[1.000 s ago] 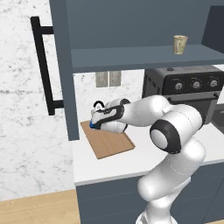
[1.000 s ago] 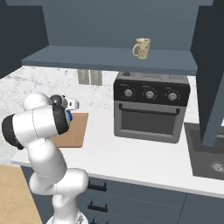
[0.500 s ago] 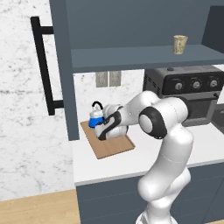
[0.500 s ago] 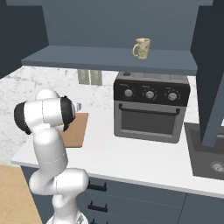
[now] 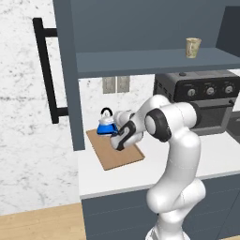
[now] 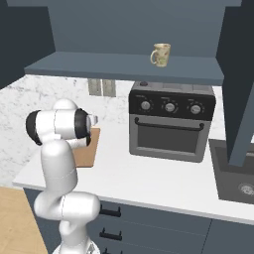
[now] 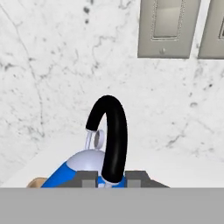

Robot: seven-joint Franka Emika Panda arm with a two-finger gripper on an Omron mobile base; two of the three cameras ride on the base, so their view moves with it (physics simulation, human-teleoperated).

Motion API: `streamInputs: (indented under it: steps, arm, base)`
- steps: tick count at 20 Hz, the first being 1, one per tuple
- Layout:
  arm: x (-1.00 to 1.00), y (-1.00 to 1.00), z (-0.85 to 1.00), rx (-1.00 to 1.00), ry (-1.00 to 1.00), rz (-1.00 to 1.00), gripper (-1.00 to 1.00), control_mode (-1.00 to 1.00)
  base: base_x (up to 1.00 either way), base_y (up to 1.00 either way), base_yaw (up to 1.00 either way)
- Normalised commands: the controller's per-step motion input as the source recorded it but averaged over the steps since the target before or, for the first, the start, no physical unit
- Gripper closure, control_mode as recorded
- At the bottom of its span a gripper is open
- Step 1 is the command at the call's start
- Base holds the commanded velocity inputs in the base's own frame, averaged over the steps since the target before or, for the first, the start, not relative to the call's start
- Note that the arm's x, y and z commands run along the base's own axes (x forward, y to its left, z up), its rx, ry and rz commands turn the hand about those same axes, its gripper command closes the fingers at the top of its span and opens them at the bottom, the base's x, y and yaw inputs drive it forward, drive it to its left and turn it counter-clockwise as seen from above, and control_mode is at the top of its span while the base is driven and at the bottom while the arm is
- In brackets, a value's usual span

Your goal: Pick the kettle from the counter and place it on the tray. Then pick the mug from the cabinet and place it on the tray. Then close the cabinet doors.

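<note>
Kettle (image 5: pixel 107 125) sitting on tray (image 5: pixel 115 152) at desk's (image 5: pixel 140 173) back-left corner — pincer (image 7: pixel 112 180) narrow, fingertips flanking base of black arched handle (image 7: pixel 112 135), whether gripping I cannot tell. Looking rigid, light, glossy — handle being best hold.

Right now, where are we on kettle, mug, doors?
Kettle step looks nearly done: the kettle sits on the back corner of the tray. In hand: the gripper is right at its black handle, fingers close beside it; whether they have let go is unclear. Left: the mug stands on the cabinet shelf, and the cabinet doors are open.
</note>
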Motion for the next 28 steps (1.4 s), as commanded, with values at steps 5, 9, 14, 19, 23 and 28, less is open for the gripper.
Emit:
streamInputs:
  steps: [5,9,14,19,23,28]
  arm:
    - [0.06,0.04,-0.38,-0.03,0.07,0.00,1.00,-1.00]
    - [-0.02,0.13,-0.45,-0.10,0.07,0.00,1.00,-1.00]
    - [-0.28,0.09,-0.49,-0.15,0.02,0.00,1.00,-1.00]
    - [-0.56,0.00,-0.44,-0.17,0.00,0.00,1.00,-1.00]
    - [-0.56,0.09,-0.48,-0.15,0.00,-0.01,1.00,-1.00]
    - [-0.43,0.10,-0.47,-0.10,0.00,-0.03,1.00,-1.00]
  base:
    - [0.00,0.00,0.00]
    - [0.00,0.00,0.00]
    - [0.00,0.00,0.00]
    - [0.00,0.00,0.00]
    - [0.00,0.00,0.00]
    - [0.00,0.00,0.00]
